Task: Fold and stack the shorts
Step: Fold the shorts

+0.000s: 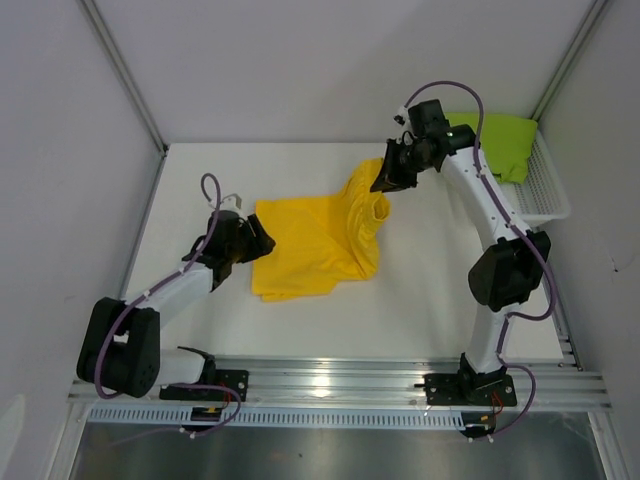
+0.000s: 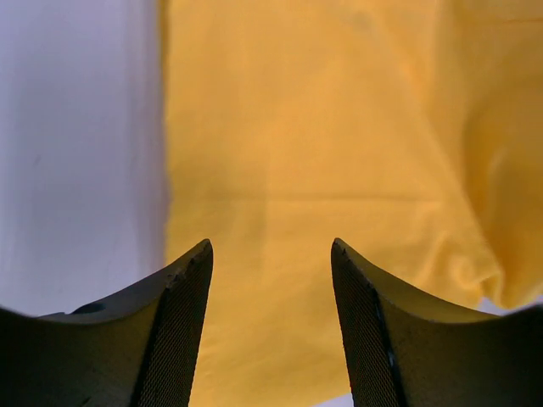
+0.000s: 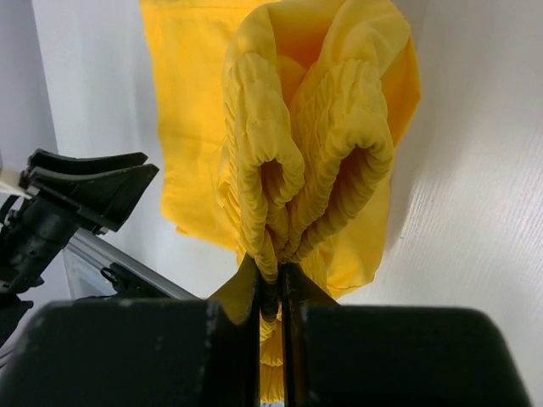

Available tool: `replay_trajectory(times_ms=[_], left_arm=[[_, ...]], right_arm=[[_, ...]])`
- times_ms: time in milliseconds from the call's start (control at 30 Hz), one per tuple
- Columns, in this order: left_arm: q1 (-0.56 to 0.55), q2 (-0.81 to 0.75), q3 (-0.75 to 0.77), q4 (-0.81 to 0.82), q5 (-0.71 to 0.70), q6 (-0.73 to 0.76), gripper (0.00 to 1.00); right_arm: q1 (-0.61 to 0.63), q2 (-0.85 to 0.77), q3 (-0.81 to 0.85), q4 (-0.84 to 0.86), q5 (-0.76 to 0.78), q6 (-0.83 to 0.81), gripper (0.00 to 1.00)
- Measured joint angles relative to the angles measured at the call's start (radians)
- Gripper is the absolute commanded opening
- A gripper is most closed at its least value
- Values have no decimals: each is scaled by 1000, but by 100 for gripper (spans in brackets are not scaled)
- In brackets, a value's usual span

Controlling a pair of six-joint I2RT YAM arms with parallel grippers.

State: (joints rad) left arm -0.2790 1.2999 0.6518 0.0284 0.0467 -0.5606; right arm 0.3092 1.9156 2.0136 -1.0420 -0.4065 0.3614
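Right wrist: right claw (image 3: 273,292) pinches yellow shorts (image 3: 339,144) by ribbed waistband; left claw (image 2: 271,246) spread over smooth cloth.

Both arms are built from white tubular links, the left arm (image 1: 172,288) and the right arm (image 1: 487,195) alike, joined by bulky black joint housings (image 1: 508,270). Purple cables (image 1: 440,86) loop along each. Black base plates (image 1: 205,385) sit under them. The left fingers (image 2: 174,339) are dark, wedge-shaped, with fine mesh-textured inner faces.

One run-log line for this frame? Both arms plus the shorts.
left gripper: open, at yellow shorts edge | right gripper: shut on lifted waistband | green shorts: in basket | stage: folding, no stack
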Motion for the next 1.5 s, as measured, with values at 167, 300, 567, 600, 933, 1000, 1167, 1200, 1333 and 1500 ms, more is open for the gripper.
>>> replay_trajectory(times_ms=[167, 300, 567, 600, 933, 1000, 1167, 1200, 1333, 1500], left_arm=[[80, 23, -93, -15, 1, -10, 59], [98, 71, -103, 20, 3, -18, 56], [100, 173, -96, 135, 48, -18, 49], [100, 175, -96, 140, 51, -18, 49], [-1, 256, -51, 203, 66, -30, 45], [-47, 282, -37, 227, 68, -45, 45], [-146, 300, -31, 253, 59, -79, 44], [-164, 302, -29, 254, 56, -87, 45], [-201, 304, -27, 253, 48, -105, 46], [-201, 261, -55, 232, 21, -117, 49]], right_arm=[[73, 46, 80, -47, 78, 0, 0], [132, 108, 171, -95, 156, 2, 0], [235, 201, 292, -171, 282, 3, 0], [245, 208, 295, -174, 293, 4, 0], [283, 226, 310, -208, 356, 3, 0], [282, 226, 314, -222, 373, 3, 0], [275, 226, 315, -263, 441, 2, 0], [274, 226, 315, -272, 454, 2, 0], [275, 226, 315, -290, 486, -2, 0], [291, 226, 315, -291, 507, -5, 0]])
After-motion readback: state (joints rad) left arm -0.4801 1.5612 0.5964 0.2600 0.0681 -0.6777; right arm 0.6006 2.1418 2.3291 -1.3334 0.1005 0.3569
